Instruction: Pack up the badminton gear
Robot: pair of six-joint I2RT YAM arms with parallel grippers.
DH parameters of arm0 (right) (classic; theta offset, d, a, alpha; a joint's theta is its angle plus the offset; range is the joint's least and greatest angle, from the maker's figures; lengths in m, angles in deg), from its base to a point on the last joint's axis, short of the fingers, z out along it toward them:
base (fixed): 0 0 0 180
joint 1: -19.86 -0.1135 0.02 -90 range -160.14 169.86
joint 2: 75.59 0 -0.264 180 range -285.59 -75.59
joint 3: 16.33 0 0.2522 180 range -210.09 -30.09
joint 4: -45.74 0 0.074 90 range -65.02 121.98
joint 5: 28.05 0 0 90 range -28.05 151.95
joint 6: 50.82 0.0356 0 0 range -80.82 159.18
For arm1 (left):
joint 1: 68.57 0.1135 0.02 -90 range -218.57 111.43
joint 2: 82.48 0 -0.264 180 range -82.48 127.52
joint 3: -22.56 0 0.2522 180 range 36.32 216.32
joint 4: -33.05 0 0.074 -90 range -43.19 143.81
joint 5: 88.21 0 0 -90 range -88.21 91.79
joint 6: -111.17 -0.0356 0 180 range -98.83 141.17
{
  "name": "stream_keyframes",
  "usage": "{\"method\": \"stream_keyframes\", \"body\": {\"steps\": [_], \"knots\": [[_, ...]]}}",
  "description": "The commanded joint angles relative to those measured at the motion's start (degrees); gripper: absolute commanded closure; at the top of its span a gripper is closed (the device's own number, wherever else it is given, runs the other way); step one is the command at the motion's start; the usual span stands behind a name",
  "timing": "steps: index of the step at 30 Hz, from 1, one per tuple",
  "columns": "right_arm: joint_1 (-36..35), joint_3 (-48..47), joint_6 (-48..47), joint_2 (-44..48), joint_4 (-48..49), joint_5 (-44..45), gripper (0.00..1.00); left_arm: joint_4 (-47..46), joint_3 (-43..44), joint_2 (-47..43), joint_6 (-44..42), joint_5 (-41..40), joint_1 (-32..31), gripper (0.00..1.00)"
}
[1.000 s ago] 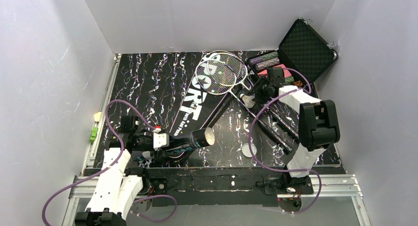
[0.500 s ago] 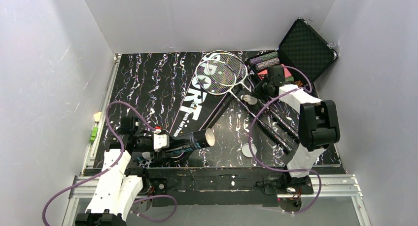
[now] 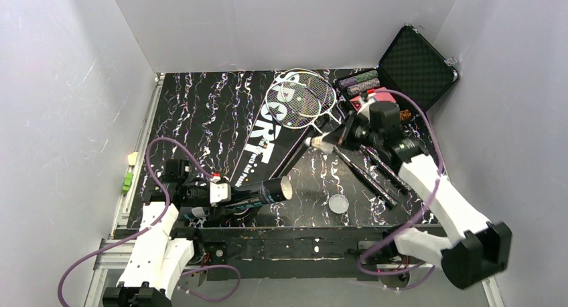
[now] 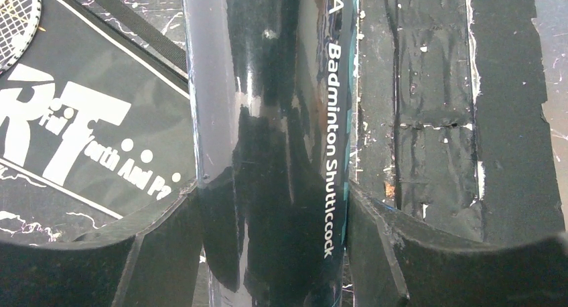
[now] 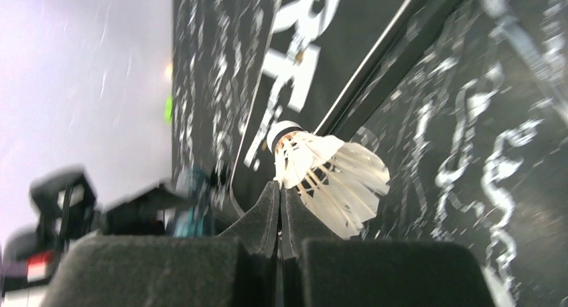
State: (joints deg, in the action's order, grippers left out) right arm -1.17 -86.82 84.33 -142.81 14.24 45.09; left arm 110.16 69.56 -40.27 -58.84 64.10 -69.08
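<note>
We take the long black racket-shaped bag (image 3: 262, 134), soft fabric with white "SPORT" lettering, as our landmark. At its narrow near end the left gripper (image 3: 228, 196) has its dark foam pads (image 4: 462, 260) clamped on either side of the glossy black tube (image 4: 268, 153). The tube is a smooth, mirror-like cylinder with white "Badminton Shuttlecock" print and a teal edge, and its pale open mouth points right, away from the bag. Both ends of the tube are cut off in the left wrist view.

Just right of the bag's middle, the right gripper (image 5: 280, 194) has its jaws pressed together. They pinch one white feather shuttlecock (image 5: 331, 176) by the edge of its skirt, with the rounded cork tip toward the bag. That view is smeared with blur.

We count two white-strung rackets (image 3: 295, 99), thin frames overlapping on the bag's wide far end. Their dark handles (image 3: 367, 178) run off to the bag's right and are hard to pick out against the black marbled table (image 3: 194, 112). One small round pale disc (image 3: 339, 203) lies right of the bag's near end. Right of the bag's far end a black hard case (image 3: 418, 66) stands open, with egg-crate foam in its lid. Its chip rows (image 3: 362, 82) are partly hidden behind the right arm.
</note>
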Motion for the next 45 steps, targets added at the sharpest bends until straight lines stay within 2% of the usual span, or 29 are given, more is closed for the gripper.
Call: {"method": "stream_keyframes", "body": {"steps": [1,6,12,20,33,45], "knots": [[-7.63,3.88,-1.81,11.74,-8.52,-2.93,0.99,-2.3,-0.63,0.04,0.0,1.7,-0.08,0.99],[-12.84,2.77,-0.02,19.94,-15.84,-1.91,0.99,-5.03,-0.68,0.98,2.56,1.1,-0.05,0.99],[-18.29,-1.9,0.09,20.71,-19.93,-1.25,0.99,-6.2,-0.15,1.54,4.24,2.23,-0.06,0.99],[-24.19,-2.72,1.43,16.71,-14.69,1.16,0.99,-5.45,-0.05,0.62,4.22,2.19,-0.07,0.99],[-27.49,-6.55,0.73,9.83,-9.88,1.79,0.99,-1.51,0.23,0.58,0.08,2.2,-0.04,0.99],[-31.79,-5.26,2.02,4.66,-6.81,1.57,0.99,-2.33,0.5,0.59,0.84,2.96,-0.14,0.99]]}}
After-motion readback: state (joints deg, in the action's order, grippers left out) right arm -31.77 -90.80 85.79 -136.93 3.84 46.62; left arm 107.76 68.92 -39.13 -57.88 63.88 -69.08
